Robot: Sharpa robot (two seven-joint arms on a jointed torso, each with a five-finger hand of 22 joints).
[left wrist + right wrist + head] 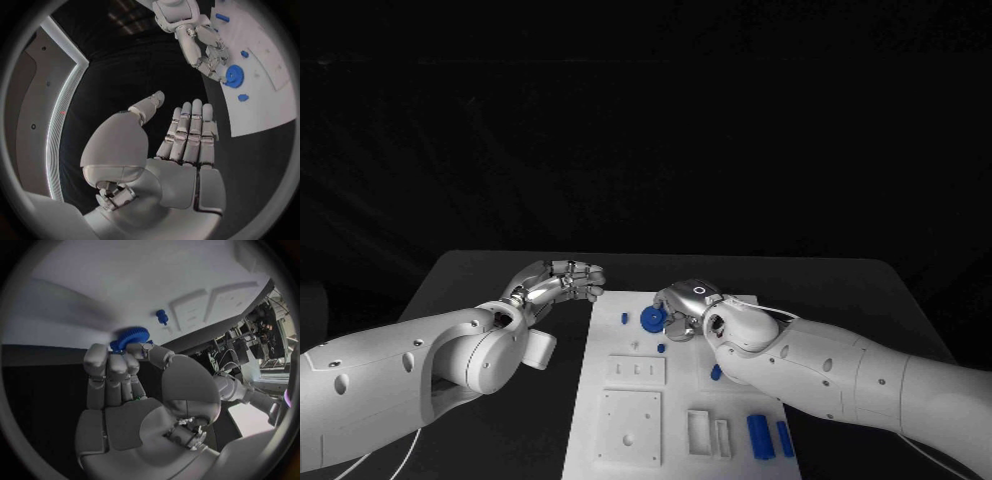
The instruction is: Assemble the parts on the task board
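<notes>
My right hand (687, 305) is pinching a blue toothed gear (652, 320) over the far end of the white task board (632, 425); my left hand (560, 283) is hovering empty, fingers straight, above the black table (488, 275).

Blue gear (130, 336) half behind fingers (119, 365)

Around me the room is dark: a black backdrop (646, 120) rises behind my black desk (488, 285) and swallows everything beyond its far edge. Off to one side I see a pale wall panel (28, 100) edged by a bright light strip (62, 100).
</notes>
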